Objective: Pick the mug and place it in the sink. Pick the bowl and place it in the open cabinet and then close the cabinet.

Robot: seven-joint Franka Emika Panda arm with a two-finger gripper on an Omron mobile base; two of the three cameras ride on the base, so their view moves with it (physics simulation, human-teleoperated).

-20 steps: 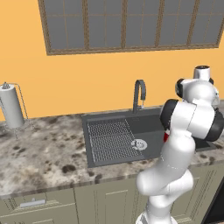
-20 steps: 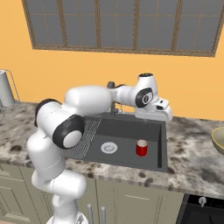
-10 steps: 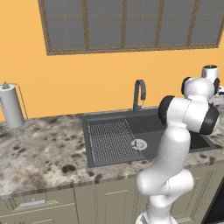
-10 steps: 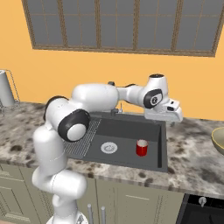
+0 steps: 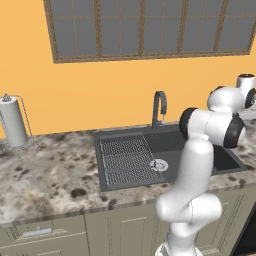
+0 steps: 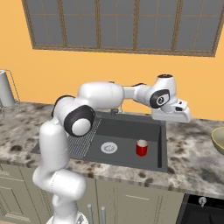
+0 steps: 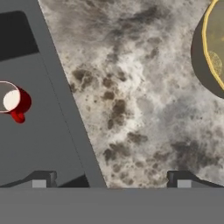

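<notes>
With the mug [image 6: 141,147] sitting in the sink [image 6: 161,144], we are carrying our spread, empty gripper [image 7: 110,178] rightward toward the bowl [image 6: 218,140]; approaching too low risks clipping its near rim.

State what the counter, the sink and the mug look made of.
Counter: polished stone, likely granite, judging by its mottled grey-brown speckle. Sink: matte dark grey, composite or coated metal; hard to tell. Mug: glossy red, probably glazed ceramic, with a pale inside.

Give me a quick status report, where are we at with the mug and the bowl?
End effector open, empty, over the counter. Mug upright in the sink. Bowl on the counter, untouched. Nothing between end effector and bowl.
</notes>
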